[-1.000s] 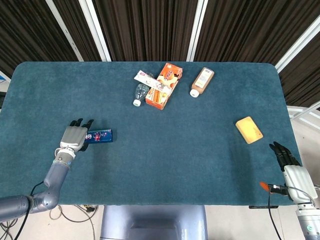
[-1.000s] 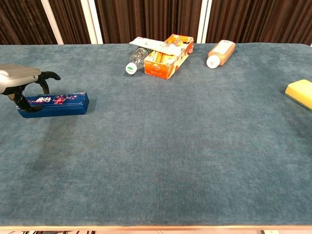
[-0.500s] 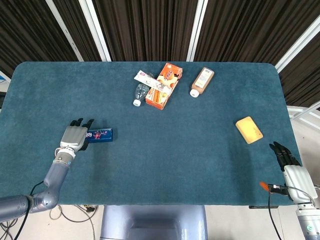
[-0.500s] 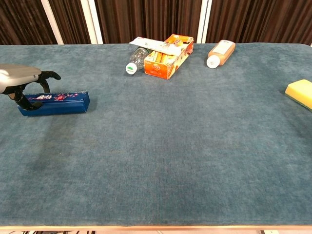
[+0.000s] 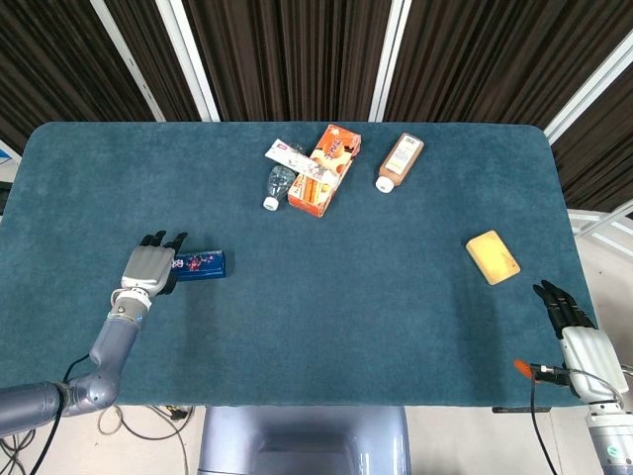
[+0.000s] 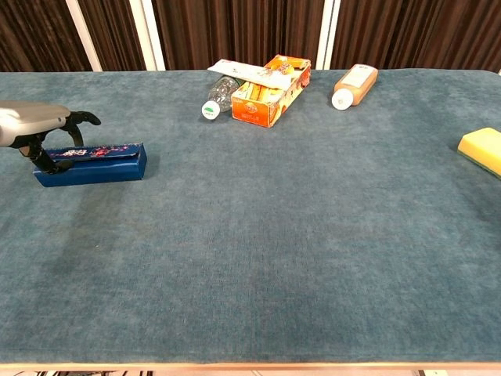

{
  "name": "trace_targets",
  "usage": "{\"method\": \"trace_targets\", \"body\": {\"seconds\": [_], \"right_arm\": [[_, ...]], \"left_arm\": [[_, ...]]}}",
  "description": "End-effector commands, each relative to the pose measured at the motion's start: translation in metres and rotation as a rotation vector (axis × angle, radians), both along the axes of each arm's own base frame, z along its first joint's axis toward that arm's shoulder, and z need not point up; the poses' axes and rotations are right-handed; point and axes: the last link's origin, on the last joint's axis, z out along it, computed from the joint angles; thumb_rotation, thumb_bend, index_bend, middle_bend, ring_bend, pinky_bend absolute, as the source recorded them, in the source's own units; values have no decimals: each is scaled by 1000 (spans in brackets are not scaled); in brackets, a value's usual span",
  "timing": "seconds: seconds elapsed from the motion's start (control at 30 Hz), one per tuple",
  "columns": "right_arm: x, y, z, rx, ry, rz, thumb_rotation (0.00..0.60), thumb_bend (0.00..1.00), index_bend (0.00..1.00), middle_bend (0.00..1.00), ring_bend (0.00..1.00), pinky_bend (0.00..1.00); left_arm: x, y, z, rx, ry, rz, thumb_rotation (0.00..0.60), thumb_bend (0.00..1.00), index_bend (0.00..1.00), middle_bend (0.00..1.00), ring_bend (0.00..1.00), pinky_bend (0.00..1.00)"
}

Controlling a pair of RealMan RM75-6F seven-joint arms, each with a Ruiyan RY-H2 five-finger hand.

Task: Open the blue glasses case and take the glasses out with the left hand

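The blue glasses case (image 5: 201, 264) (image 6: 98, 163) lies slightly open on the teal table (image 5: 326, 327), near its left side, with its printed face turned up. My left hand (image 5: 148, 267) (image 6: 35, 129) covers the case's left end, fingers hooked over the far side and the thumb against the near side. The glasses are hidden. My right hand (image 5: 574, 327) hangs off the table's right front corner, fingers extended, holding nothing; the chest view does not show it.
At the back middle lie an orange carton (image 5: 324, 168) (image 6: 270, 90), a clear bottle (image 5: 279, 186) (image 6: 218, 98) and a brown bottle (image 5: 400, 161) (image 6: 355, 84). A yellow sponge (image 5: 493, 256) (image 6: 481, 149) sits at the right.
The case's lid has begun to lift, and the case has shifted slightly right under my left hand. The right hand has not moved.
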Motion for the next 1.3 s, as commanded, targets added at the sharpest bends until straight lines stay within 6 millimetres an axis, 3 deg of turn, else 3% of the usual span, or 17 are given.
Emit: {"method": "trace_targets", "body": {"seconds": [0.03, 0.3, 0.63, 0.97, 1.3], "right_arm": [[0, 0, 0, 0, 0, 0, 600, 132, 0, 0, 0, 186], [0, 0, 0, 0, 0, 0, 600, 132, 0, 0, 0, 186], [0, 1, 0, -1, 3, 2, 600, 133, 0, 0, 0, 186], [0, 0, 0, -3, 3, -5, 600, 133, 0, 0, 0, 186], [-1, 1, 1, -5, 1, -10, 600, 133, 0, 0, 0, 186]], "left_arm": [[0, 0, 0, 1, -1, -1, 600, 574, 29, 295, 0, 109], [1, 2, 3, 8, -8, -3, 600, 598, 32, 292, 0, 109], [-3, 11, 0, 25, 14, 0, 600, 555, 32, 266, 0, 109], [-2, 35, 0, 82, 41, -12, 600, 552, 32, 265, 0, 109], [-20, 64, 9, 171, 124, 34, 600, 540, 32, 254, 0, 109]]}}
